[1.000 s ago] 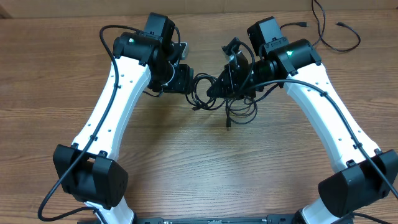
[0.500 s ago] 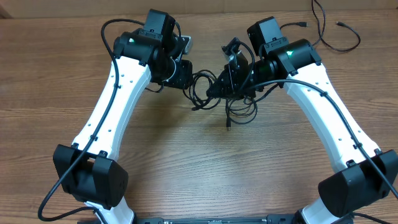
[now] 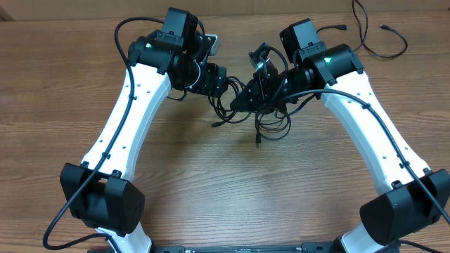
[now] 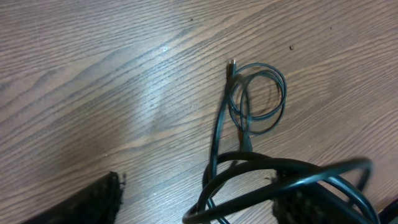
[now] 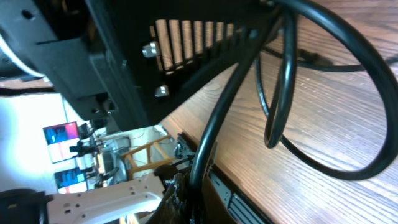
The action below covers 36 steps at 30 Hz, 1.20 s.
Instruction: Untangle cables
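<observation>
Honestly, the job looked barely started. The wooden table [image 3: 211,183] was mostly bare, with the left arm [image 3: 130,119] and the right arm [image 3: 365,119] both leaning in toward the middle of its far half. Between them sat the cable bundle [image 3: 271,126], a clump of thin black loops, partly lifted and partly trailing on the wood. One loose cord [image 3: 365,41] lay well apart at the far right corner, so I'd guess that one counted as freed; everything else remained to be separated.

The right gripper [image 3: 254,88] had its fingers pressed together, and as far as I could tell it was pinching a strand of the bundle. The left gripper [image 3: 214,76] sat just beside the clump with its fingers [image 4: 93,199] spread wide, a loop crossing between them but nothing clamped. Its wrist view showed a small coil [image 4: 258,99] flat on the table, with a tiny plug end [image 4: 231,63].
</observation>
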Available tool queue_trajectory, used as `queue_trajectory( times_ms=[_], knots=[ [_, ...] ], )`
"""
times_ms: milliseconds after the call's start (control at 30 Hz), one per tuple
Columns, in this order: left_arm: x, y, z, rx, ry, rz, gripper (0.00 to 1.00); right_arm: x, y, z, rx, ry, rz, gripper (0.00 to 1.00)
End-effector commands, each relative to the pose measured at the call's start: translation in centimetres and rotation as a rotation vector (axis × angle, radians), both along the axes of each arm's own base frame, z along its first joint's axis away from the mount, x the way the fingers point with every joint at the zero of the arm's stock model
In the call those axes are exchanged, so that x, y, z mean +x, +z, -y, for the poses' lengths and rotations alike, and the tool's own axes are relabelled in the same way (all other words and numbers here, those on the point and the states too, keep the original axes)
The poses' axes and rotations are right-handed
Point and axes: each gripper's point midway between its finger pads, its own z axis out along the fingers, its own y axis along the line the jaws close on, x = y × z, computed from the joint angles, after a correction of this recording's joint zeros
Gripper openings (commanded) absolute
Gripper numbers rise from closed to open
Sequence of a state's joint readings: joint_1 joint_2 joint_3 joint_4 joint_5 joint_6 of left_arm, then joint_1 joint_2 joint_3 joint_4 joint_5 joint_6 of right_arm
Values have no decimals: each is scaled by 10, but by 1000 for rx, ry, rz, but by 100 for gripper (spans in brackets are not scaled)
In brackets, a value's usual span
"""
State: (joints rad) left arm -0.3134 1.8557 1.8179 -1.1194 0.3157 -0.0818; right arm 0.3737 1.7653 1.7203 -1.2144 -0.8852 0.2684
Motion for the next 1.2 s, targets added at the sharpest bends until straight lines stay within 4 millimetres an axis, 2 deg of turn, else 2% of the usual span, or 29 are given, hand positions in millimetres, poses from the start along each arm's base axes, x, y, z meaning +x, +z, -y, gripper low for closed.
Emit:
queue_trajectory(
  times_ms=[0, 33, 67, 100, 133, 200, 233, 400, 600, 700, 800, 900, 1000, 1167],
  knots=[
    [2, -4, 1, -12, -8, -6, 82, -5, 18, -5, 78, 30, 6, 4],
    [2, -3, 1, -12, -8, -5, 78, -6, 19, -6, 85, 33, 4, 4],
    [2, -3, 1, -13, -8, -3, 70, -6, 20, -6, 89, 35, 2, 4],
    [3, -3, 1, -14, -9, -2, 58, -6, 20, -6, 88, 35, 2, 4],
    [3, -3, 1, -14, -8, -2, 52, -6, 20, -6, 88, 35, 2, 4],
    [3, -3, 1, -13, -8, 1, 14, -6, 20, -6, 88, 35, 2, 4],
    [4, -3, 1, -13, -8, 3, 4, -7, 20, -6, 88, 35, 1, 4],
    [7, -3, -1, -3, 9, 15, 4, -6, 18, -5, 77, 31, -1, 4],
    [11, -9, -32, 62, 209, -40, 4, 2, 1, 5, -36, -15, 30, 4],
    [8, -8, -44, 68, 239, -60, 4, 15, -18, 22, -183, -107, 38, 4],
    [2, -1, -61, 67, 300, -83, 4, 33, -40, 52, -393, -272, 42, 4],
    [-8, 9, -88, 91, 415, -104, 4, 47, -51, 81, -552, -412, 62, 4],
    [-19, 19, -108, 107, 479, -116, 4, 54, -54, 93, -610, -471, 77, 4],
    [-38, 23, -133, 194, 545, -141, 4, 62, -54, 95, -619, -499, 103, 4]
  ],
)
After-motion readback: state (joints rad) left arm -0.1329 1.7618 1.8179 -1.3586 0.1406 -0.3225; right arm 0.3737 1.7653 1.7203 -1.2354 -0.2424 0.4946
